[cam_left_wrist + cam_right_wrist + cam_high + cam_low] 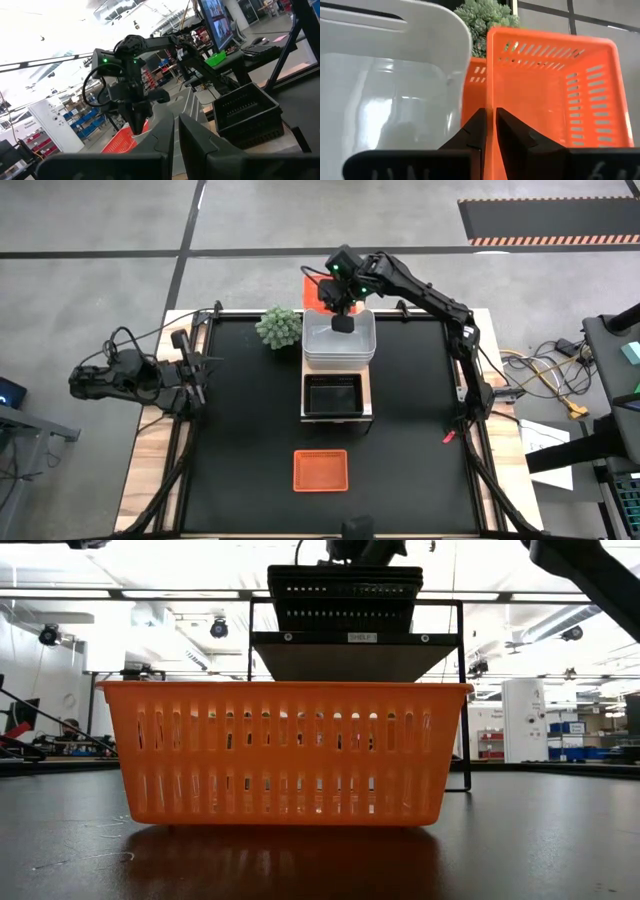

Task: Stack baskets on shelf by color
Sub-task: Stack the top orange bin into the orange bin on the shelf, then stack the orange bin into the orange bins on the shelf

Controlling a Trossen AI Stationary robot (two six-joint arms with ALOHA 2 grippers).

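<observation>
The right gripper (490, 131) is clamped on the near wall of an orange basket (555, 95). It sits at the shelf's (368, 398) far end, just beyond the white baskets (338, 340). The left gripper (175, 137) waits at the table's left edge, fingers nearly together.

slotted plastic baskets (285, 752) (glossy); matt black table (240, 430).

Black table (240, 430): shelf (367, 395), green plant (279, 327), 1 orange basket (320, 470) near front edge.

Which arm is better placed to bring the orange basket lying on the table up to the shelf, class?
Probably the right arm, though neither is close. Its claw is over the shelf, directly in line with the orange basket. The left claw is parked at the table's left edge, far off.
</observation>
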